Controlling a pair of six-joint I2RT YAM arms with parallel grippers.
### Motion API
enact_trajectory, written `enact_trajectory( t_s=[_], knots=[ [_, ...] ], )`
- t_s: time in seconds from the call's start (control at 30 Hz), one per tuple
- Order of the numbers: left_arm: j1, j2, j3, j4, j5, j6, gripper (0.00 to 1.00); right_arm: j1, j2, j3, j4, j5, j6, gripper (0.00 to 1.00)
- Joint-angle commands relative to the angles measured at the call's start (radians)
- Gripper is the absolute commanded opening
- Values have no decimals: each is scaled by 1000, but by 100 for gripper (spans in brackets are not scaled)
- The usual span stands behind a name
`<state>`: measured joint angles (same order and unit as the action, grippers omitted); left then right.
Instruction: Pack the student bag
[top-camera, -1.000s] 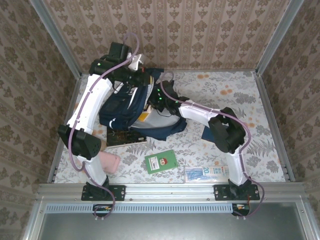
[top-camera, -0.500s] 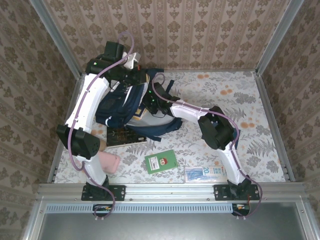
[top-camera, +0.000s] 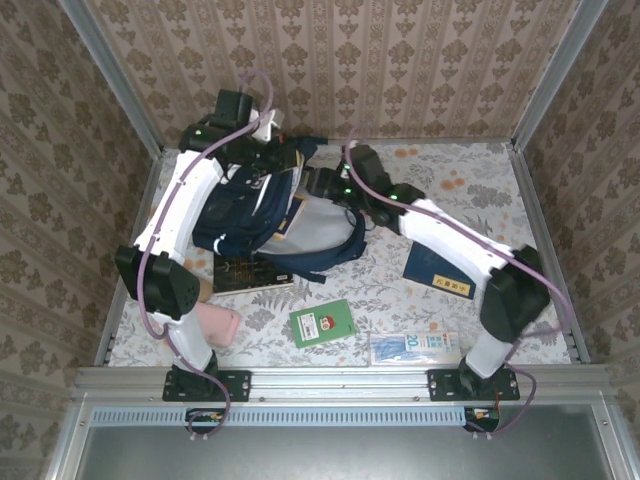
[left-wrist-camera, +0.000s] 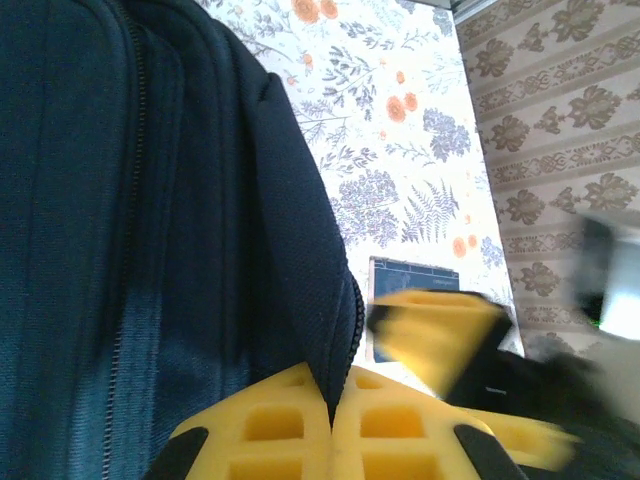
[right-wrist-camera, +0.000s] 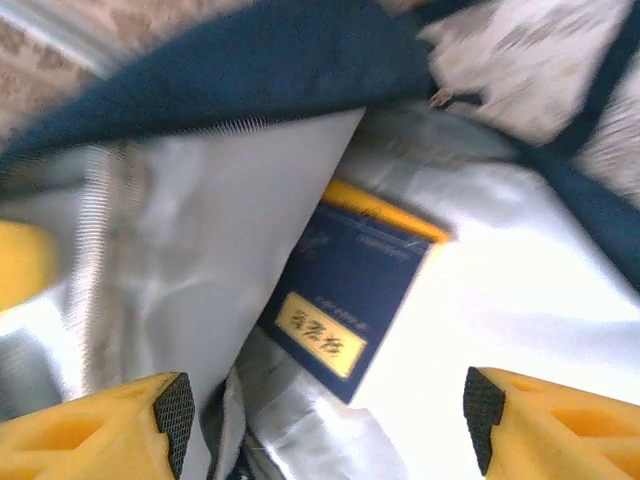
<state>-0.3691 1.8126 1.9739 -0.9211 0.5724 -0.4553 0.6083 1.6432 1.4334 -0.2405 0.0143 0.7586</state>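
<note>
Far left of the floral surface (top-camera: 450, 190), toward the back wall: the navy student bag (top-camera: 240, 215), on its side with the mouth facing right, partly over a dark book (top-camera: 250, 275). Left gripper (left-wrist-camera: 333, 415) at the bag's upper rim, jaws pressed shut on a fold of the navy fabric beside a zipper. Right gripper (right-wrist-camera: 325, 415) at the bag's mouth, jaws spread wide and holding nothing, yellow fingertips (right-wrist-camera: 90, 425) low on either side of the pale grey lining (right-wrist-camera: 190, 250). Inside, against that lining, a tilted navy booklet (right-wrist-camera: 345, 290) with a yellow label. On the surface nearer the arm bases: a pink case (top-camera: 218, 322), a green card (top-camera: 323, 323), a clear packet (top-camera: 410, 347) with blue print, and a second navy booklet (top-camera: 432, 272) partly under the right arm.
</note>
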Motion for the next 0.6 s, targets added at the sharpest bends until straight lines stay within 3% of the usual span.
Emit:
enact_trajectory(
  t_s=[0.0,0.07,0.3,0.43,0.57],
  knots=[
    [-39,-24,-19,131,3,-12,1,-92,-153,-160,-179,225,-76,75],
    [-73,-4,-47,146,-10,-2,2,-162,-242,-264,-229,281,-56,85],
    [-162,57,-162,206,-59,35,3,-438,-374,-486,-434,389,62,92],
    [-172,79,-217,245,-41,41,4,-569,-356,-586,-422,357,133,93],
    [-172,83,-268,266,-34,52,6,-701,-268,-649,-309,184,134,94]
  ],
)
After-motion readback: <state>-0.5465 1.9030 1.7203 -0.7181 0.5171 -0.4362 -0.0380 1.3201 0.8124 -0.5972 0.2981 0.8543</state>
